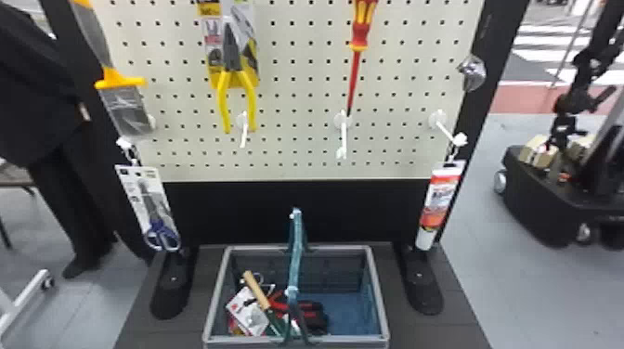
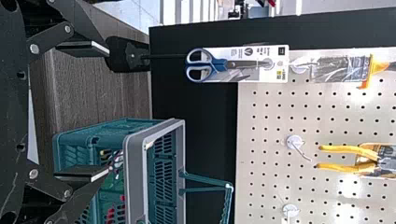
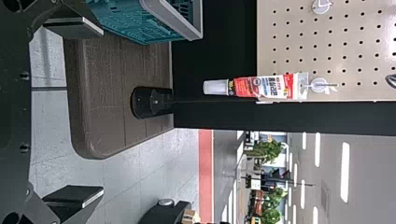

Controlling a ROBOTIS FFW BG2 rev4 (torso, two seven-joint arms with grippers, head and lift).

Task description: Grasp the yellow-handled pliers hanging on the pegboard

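Floor (image 1: 510, 278): grey and smooth, with a red strip (image 1: 520, 98) farther back.
Table (image 1: 445, 334): dark wood-grain top, rounded corner.
Right side: black wheeled cart (image 1: 543, 204).
Beyond: perhaps trees (image 3: 267, 151) outdoors.

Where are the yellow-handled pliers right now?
In the head view, the yellow-handled pliers hang upper left on the pegboard, between a scraper and a red screwdriver.

Even, bright light covers the pegboard (image 1: 302, 153); the floor (image 1: 548, 42) at upper right glares white; shadows are faint.

Head camera frontal on pegboard (image 1: 302, 93); wrist cameras low, basket (image 2: 133, 177) in both.
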